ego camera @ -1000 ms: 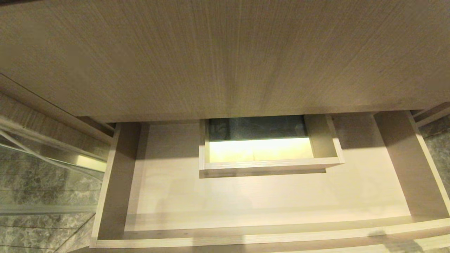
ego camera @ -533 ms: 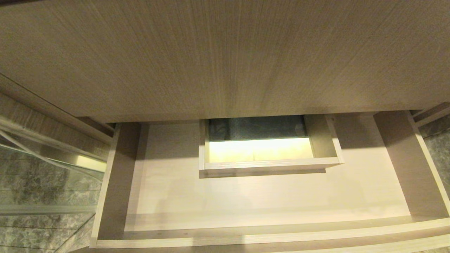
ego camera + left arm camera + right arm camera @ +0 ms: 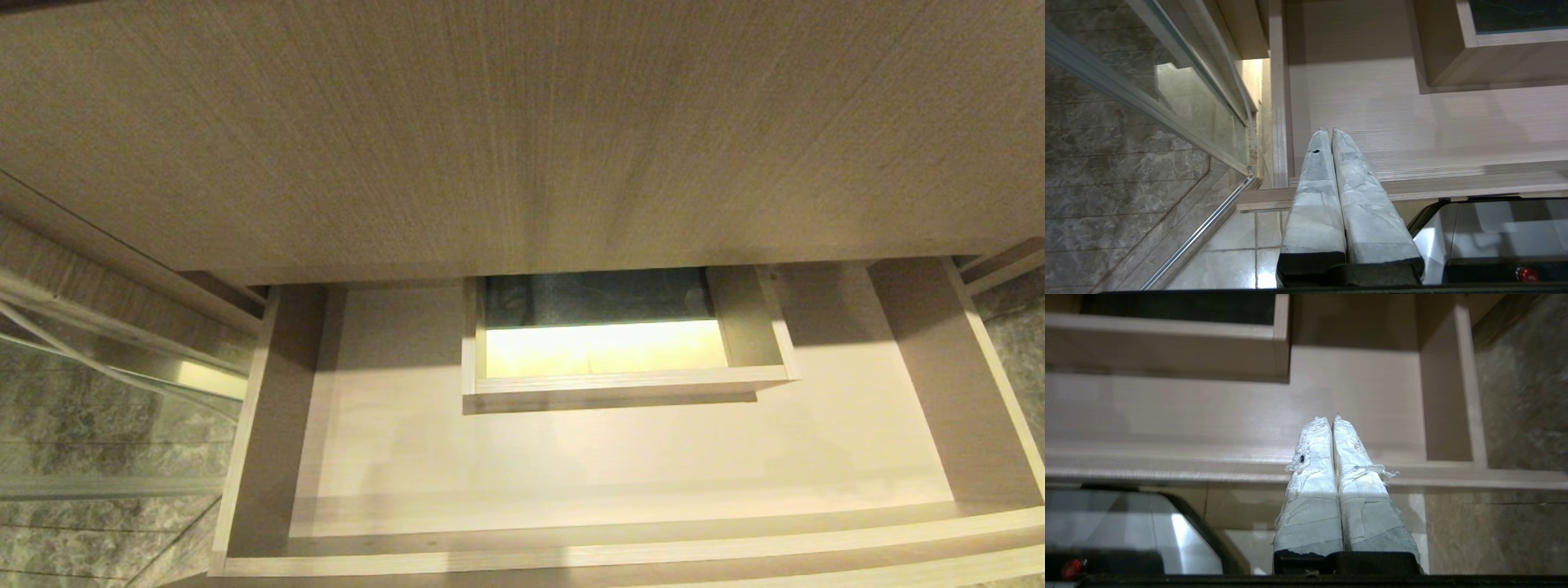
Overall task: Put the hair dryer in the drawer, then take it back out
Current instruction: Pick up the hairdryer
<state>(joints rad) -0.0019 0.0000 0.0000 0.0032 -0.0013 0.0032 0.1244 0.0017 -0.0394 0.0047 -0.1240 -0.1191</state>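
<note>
- With no hair dryer showing in any view, either half of the task is risking a stall: nothing is lying inside to lift out.
- The left end effector (image 3: 1329, 130) and right end effector (image 3: 1331, 417) are both hanging pressed narrow and holding nothing, near the front rail.
- The drawer (image 3: 922, 367) is standing pulled out, light wood-grain, its floor bare around a boxed cut-out (image 3: 629, 380).

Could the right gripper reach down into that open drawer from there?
Probably yes: the right gripper, shut and empty, sits at the drawer's front edge, with nothing between.
</note>
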